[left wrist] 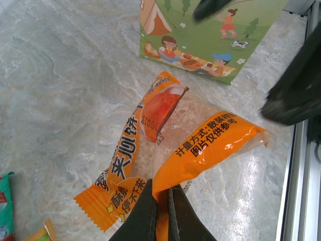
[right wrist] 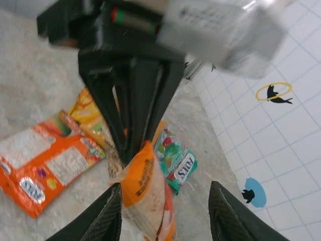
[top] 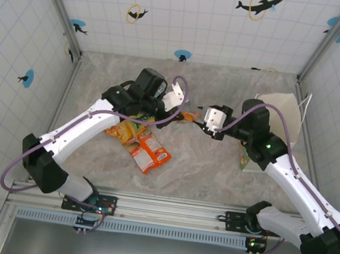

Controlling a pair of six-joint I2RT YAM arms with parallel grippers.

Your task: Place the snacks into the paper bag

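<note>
Your left gripper is pinching one end of the orange snack packet, holding it up over mid-table, seemingly to offer it across; its long axis runs left to right, free end pointing right toward the paper bag at far right; your right gripper stands spread either side of that free end, likely because it sits nearer the bag.

One orange packet hangs pinched aloft, other packets lie clustered, paper bag apparently upright nearby.
</note>
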